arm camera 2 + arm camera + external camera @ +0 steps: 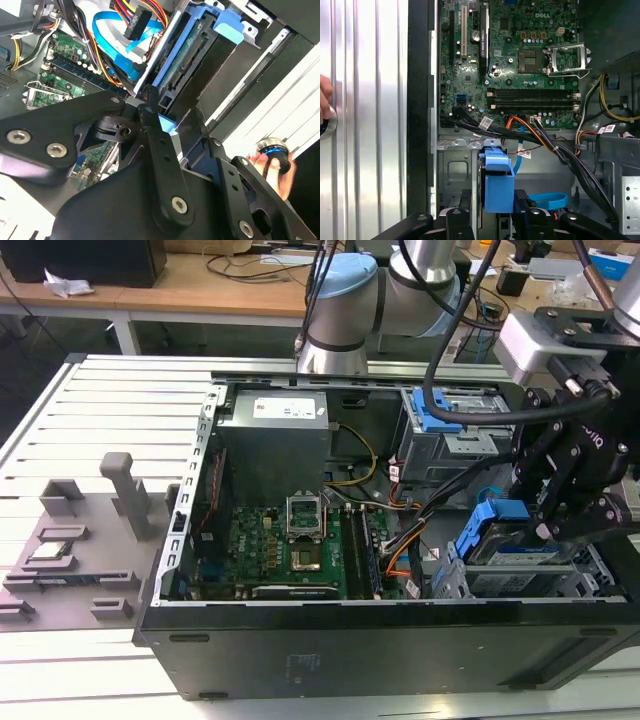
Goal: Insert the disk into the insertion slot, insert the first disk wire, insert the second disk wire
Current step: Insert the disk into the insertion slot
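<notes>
The disk (515, 558) is right under the gripper (494, 215) at the insertion slot (598, 575), where jamming is risked if it is driven askew, and the adjacent cables (560, 150) may be snagged.

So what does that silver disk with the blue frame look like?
The disk is a flat silver metal drive with a white-and-blue label, framed by a bright blue plastic carrier. It rests at the grey insertion slot in the case corner, on the exterior view's right. The black gripper sits right over it; whether it grips cannot be told.
</notes>
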Motion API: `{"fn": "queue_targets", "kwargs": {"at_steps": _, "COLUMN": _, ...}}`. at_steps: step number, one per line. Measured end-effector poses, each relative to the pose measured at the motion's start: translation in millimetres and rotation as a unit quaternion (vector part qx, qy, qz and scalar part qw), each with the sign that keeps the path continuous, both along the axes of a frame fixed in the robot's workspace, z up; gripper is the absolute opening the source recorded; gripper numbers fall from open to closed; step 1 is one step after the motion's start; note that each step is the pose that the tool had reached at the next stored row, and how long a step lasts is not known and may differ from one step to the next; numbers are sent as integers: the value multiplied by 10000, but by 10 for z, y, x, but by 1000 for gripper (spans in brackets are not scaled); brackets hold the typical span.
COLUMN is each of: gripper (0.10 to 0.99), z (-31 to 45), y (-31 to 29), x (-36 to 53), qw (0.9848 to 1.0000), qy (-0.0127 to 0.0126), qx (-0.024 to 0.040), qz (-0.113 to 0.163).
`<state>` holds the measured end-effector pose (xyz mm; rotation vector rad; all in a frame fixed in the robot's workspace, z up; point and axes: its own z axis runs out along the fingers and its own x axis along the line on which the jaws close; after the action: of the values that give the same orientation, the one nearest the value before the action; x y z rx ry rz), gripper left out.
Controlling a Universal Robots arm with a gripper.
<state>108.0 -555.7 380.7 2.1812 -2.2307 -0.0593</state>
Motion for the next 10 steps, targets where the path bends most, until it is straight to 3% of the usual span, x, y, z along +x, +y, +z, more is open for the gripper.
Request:
{"fn": "queue_targets", "kwargs": {"at_steps": 7, "gripper": 431, "z": -4, "y": 0, "x": 0, "qw": 10000, "qy": 0, "qx": 0, "qz": 0}}
{"fn": "queue_targets", "kwargs": {"at_steps": 8, "gripper": 431, "z": 182, "y": 5, "x": 0, "qw": 10000, "qy": 0, "qx": -16, "qz": 0}}
{"fn": "queue_targets", "kwargs": {"at_steps": 10, "gripper": 431, "z": 188, "y": 13, "x": 0, "qw": 10000, "qy": 0, "qx": -4, "qz": 0}}
